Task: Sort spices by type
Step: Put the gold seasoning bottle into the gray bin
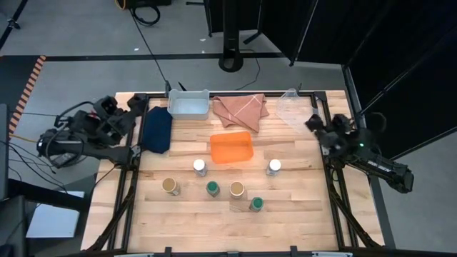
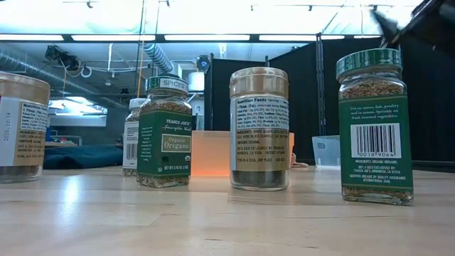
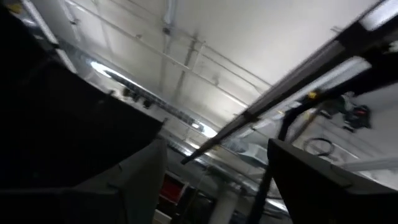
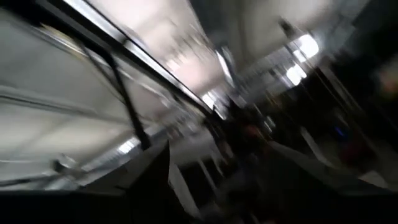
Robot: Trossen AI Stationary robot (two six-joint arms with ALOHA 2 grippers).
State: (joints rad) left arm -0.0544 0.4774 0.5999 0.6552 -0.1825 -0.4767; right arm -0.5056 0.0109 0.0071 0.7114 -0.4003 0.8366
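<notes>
Currently your left gripper (image 1: 140, 107) and right gripper (image 1: 312, 123) sit folded at the table's (image 1: 300, 214) two far edges, well apart from every jar; both grippers' jaws stand part open. Orange tray (image 1: 232, 148): centre. Jars, nearer than it: tan-capped (image 1: 171, 186) and (image 1: 237, 189), green-capped (image 1: 212, 188) and (image 1: 255, 203), white-capped (image 1: 200, 166) and (image 1: 273, 166). Both wrist views face the ceiling.

Six spice jars (image 1: 236, 189) (two tan-capped, two green-capped, two white-capped), one orange tray (image 1: 231, 148), one grey bin (image 1: 189, 104).
</notes>
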